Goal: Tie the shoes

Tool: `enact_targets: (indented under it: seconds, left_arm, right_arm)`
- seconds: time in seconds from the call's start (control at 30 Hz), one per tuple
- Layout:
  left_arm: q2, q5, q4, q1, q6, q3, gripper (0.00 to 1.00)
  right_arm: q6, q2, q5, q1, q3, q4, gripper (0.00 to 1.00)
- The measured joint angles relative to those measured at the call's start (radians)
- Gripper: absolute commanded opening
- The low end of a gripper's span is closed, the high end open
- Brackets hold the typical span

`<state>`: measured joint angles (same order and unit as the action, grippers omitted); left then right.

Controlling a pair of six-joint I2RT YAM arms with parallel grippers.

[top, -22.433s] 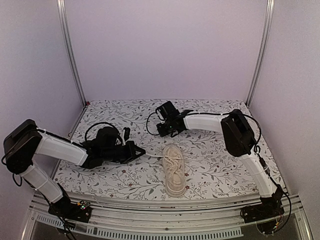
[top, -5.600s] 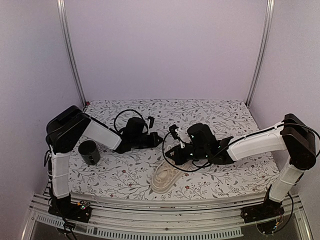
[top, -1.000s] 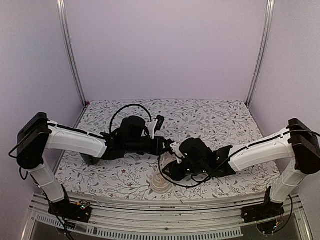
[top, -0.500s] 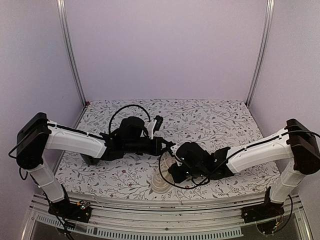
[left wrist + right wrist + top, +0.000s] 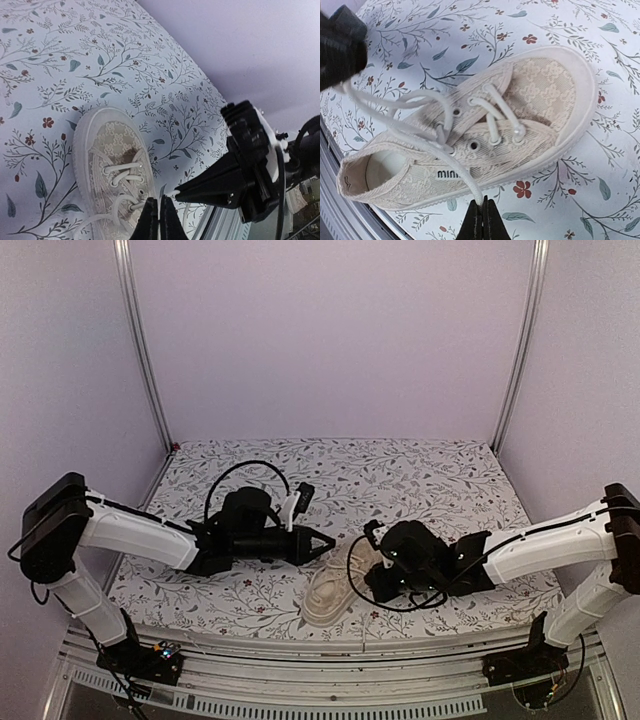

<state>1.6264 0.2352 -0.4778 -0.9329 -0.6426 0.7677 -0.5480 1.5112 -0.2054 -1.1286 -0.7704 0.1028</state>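
Note:
The cream sneaker [image 5: 333, 592] lies on the floral table [image 5: 250, 600], toe to the far right, heel near the front edge; it also fills the right wrist view [image 5: 485, 135] and shows in the left wrist view [image 5: 112, 165]. My left gripper [image 5: 329, 544] hangs just left of the shoe, shut on a thin lace strand [image 5: 160, 212]. My right gripper [image 5: 371, 583] is at the shoe's right side, shut on the other lace's end [image 5: 479, 196]. Both laces [image 5: 410, 127] run slack from the eyelets. The right gripper [image 5: 176, 193] points at the left one, close by.
Metal rails [image 5: 300, 655] run along the table's front edge just beyond the shoe's heel. The left arm's cable [image 5: 235, 475] loops above its wrist. Purple walls and upright posts [image 5: 145, 350] enclose the table's back and sides.
The right gripper has shut on a lace end and drawn back to the right. The left gripper has pulled leftward with its lace, so the two tips now stand farther apart.

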Motion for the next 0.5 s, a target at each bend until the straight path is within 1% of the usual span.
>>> enact_targets:
  seconds: [0.27,0.5]
  left_arm:
    - [-0.04,0.044,-0.063,0.0,0.003,-0.116,0.0]
    - [-0.068,0.048,-0.065,0.0,0.016,-0.142,0.0]
  right_arm:
    - [-0.002,-0.025,0.074,0.099,0.005,-0.032,0.02]
    - [0.026,0.038,0.156,0.109,-0.063,-0.073,0.02]
